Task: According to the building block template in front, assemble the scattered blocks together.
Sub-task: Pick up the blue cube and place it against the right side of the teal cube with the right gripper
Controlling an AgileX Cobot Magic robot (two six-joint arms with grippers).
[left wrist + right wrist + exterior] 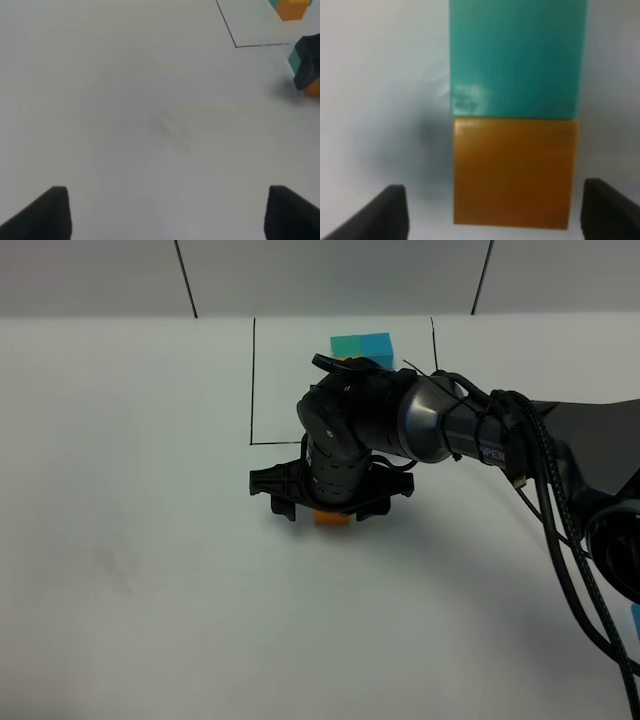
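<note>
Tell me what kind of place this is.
Probably a robotics lab test bench rather than a home or shop: a bare white tabletop, a thin black rectangle drawn on it around a block template, and a cabled robot arm over an orange cube.

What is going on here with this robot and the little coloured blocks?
The right gripper hangs open over an orange block, its jaws on either side and not gripping it. A teal block sits flush against the orange one. That pair lies on the table just outside the black frame that holds the template. The left gripper is open over the table, holding nothing.
</note>
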